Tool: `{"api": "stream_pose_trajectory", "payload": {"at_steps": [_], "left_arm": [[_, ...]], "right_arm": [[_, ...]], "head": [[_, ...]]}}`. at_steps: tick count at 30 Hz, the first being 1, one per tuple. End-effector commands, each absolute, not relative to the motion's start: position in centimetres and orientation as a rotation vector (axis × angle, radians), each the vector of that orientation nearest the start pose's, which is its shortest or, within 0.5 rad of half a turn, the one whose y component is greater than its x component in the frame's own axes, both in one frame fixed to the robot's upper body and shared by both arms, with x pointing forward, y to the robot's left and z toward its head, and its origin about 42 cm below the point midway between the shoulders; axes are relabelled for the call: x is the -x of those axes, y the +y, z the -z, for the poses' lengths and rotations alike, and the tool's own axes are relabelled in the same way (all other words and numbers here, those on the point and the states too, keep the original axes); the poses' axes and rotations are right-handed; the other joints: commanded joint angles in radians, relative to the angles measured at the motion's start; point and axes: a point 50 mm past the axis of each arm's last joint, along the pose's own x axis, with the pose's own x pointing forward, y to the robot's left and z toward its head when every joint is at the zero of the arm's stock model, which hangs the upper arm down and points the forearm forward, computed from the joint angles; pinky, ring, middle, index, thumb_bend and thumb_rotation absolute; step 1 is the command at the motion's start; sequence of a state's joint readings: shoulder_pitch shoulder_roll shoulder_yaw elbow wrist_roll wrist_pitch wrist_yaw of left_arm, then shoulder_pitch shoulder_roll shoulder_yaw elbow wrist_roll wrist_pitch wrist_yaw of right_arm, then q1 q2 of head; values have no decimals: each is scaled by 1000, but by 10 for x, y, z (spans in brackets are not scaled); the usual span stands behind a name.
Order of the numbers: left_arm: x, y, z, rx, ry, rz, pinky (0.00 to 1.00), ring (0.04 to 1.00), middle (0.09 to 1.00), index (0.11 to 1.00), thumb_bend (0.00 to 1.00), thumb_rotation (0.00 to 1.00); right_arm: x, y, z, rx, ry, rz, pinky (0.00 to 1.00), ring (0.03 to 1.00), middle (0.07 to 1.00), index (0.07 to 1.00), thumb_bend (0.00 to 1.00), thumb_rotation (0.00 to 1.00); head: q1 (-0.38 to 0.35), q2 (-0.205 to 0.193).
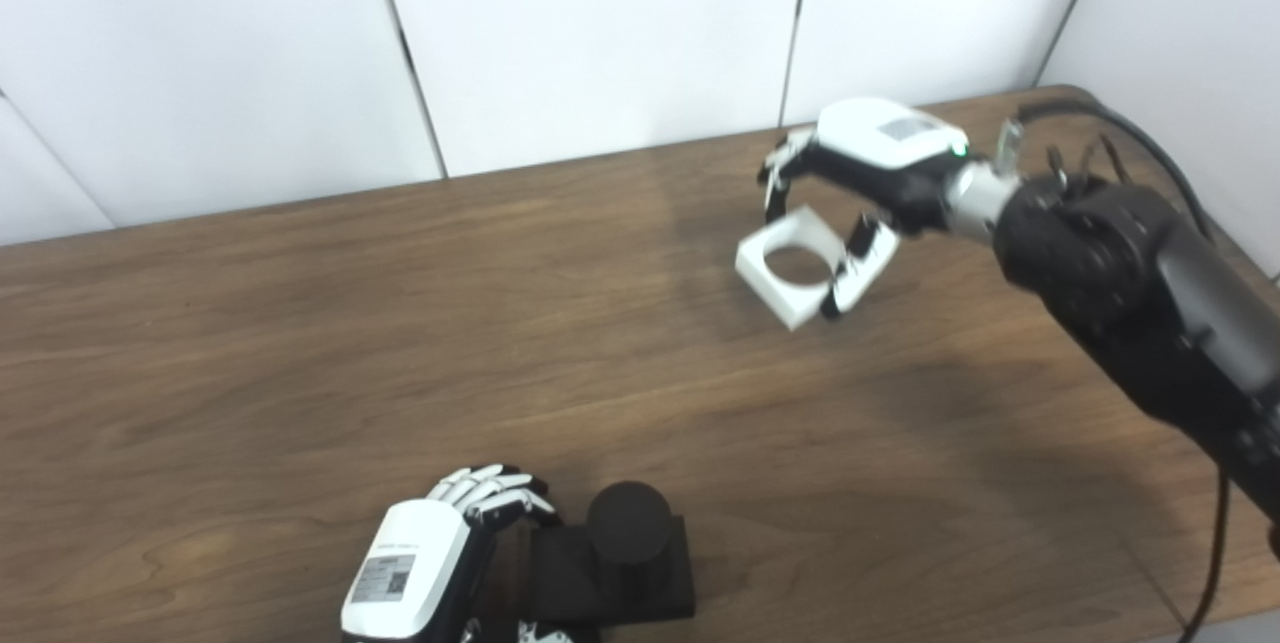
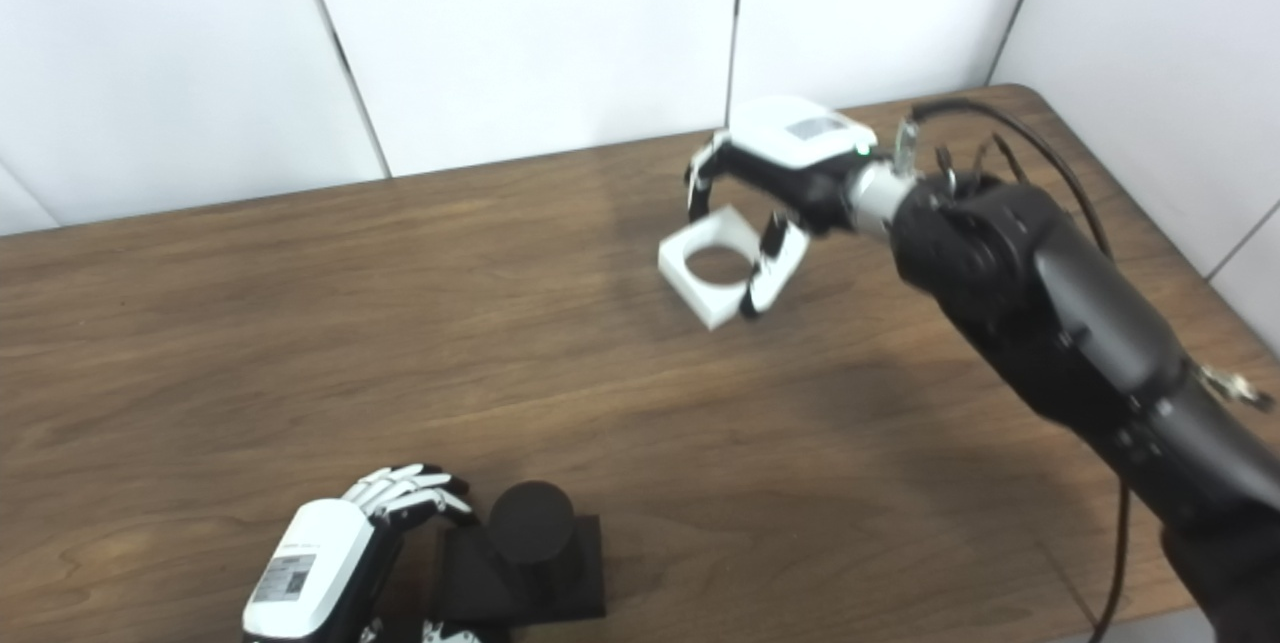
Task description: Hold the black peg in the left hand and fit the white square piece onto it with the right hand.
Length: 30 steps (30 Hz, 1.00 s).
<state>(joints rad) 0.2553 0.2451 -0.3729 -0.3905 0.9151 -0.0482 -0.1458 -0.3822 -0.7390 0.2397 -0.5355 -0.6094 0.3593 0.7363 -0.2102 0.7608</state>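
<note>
White square piece [image 1: 812, 266] in right robot hand [image 1: 868, 173].

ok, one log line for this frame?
left robot hand: shut on black peg | right robot hand: shut on white square piece, lifted | not mated

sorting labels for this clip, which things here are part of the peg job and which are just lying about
Part of the job:
black peg on its square base, at the left hand
white square piece, held in the right hand

Just lying about:
nothing loose; only the table and a black cable by the right arm
</note>
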Motion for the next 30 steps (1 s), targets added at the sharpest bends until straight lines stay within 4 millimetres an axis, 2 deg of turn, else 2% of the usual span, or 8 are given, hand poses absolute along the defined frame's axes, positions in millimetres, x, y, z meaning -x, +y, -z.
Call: {"api": "stream_pose_trajectory", "payload": {"at_steps": [1, 6, 12, 18, 30], "left_arm": [[-180, 177, -118, -1067, -167, 495, 842, 838, 768, 488, 516, 43], [-183, 173, -118, -1077, -161, 487, 846, 839, 766, 488, 516, 44], [-186, 170, -118, -1078, -160, 488, 855, 847, 772, 488, 516, 43], [-186, 167, -120, -1074, -165, 485, 858, 848, 773, 489, 516, 43], [-187, 163, -121, -1077, -174, 484, 852, 846, 769, 488, 515, 45]], "right_arm": [[-310, -281, -342, 1430, -209, -485, 882, 920, 824, 485, 523, 132], [-280, -257, -345, 1390, -274, -596, 881, 924, 816, 484, 522, 131], [-256, -228, -342, 1329, -368, -707, 846, 899, 797, 483, 523, 131], [-250, -208, -332, 1287, -424, -760, 861, 897, 794, 483, 523, 130], [-247, -190, -313, 1241, -465, -805, 896, 908, 801, 482, 524, 132]], "head": [[19, 8], [40, 16], [47, 28], [55, 34], [59, 45]]}}
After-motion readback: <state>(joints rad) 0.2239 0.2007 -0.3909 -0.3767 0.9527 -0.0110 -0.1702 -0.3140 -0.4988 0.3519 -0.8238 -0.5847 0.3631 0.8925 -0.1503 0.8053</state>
